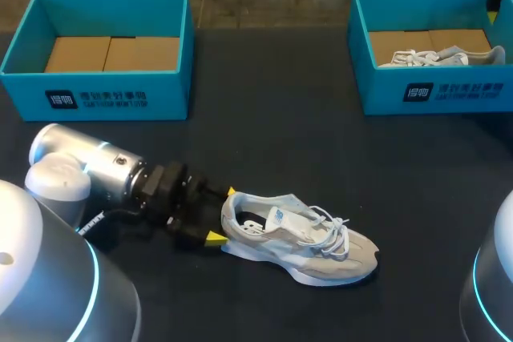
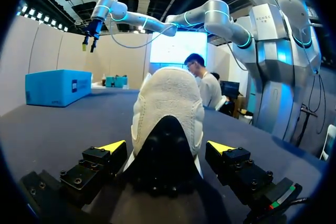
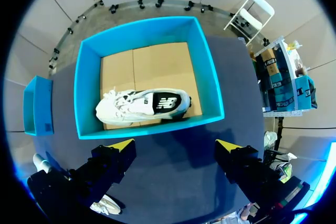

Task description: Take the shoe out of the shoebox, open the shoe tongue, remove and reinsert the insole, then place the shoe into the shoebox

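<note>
A pale grey-white shoe [image 1: 300, 239] lies on its sole on the dark table, toe to the right. My left gripper [image 1: 223, 215] is open at its heel, one yellow tip on each side. In the left wrist view the heel [image 2: 168, 119] stands between the open fingers [image 2: 113, 147], close to both. My right gripper [image 3: 176, 148] is open and hangs high above the right blue shoebox [image 3: 86, 77], where a second white shoe [image 3: 142, 106] lies on its sole. From the left wrist view that right gripper [image 2: 89, 38] shows raised over the box [image 2: 58, 86].
An empty blue shoebox [image 1: 96, 94] with a cardboard floor stands at the back left. The right shoebox [image 1: 433, 94] with the other shoe [image 1: 441, 58] stands at the back right. Dark table lies between the boxes and around the shoe.
</note>
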`<state>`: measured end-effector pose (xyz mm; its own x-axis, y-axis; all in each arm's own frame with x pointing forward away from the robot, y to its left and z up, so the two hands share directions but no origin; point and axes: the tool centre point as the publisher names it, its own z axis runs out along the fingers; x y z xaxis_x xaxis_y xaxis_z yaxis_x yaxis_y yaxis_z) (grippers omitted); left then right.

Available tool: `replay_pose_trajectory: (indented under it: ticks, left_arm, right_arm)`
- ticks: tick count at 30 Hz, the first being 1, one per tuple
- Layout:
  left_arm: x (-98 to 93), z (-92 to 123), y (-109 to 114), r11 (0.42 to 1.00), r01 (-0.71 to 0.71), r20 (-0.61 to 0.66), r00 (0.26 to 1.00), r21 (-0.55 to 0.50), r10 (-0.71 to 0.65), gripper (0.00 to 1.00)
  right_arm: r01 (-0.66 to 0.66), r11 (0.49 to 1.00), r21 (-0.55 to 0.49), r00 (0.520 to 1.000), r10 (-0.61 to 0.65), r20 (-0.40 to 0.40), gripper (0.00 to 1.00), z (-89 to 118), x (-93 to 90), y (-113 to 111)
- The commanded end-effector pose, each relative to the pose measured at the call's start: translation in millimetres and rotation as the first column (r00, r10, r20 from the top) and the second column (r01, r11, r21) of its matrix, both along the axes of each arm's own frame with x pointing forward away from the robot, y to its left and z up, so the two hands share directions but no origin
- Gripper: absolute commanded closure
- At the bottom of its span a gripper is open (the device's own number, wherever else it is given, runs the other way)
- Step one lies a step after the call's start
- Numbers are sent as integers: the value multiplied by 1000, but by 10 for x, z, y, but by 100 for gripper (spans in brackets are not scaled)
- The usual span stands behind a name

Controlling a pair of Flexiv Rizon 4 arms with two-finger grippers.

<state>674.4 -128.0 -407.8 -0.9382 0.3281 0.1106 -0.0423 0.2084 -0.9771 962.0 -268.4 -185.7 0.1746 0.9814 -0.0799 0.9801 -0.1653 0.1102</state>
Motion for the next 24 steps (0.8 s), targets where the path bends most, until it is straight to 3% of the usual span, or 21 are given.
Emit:
replay_pose_trajectory:
  ticks: [1,24]
  left_arm:
    - [-14,-44,-65,1000,4,-5,1000,-5,-4,0]
    - [-110,-84,-256,999,-13,3,1000,-31,13,0]
  right_arm:
    - [0,1000,-1,1000,0,0,0,-2,2,-1]
    - [0,1000,-1,1000,0,0,0,-2,2,-1]
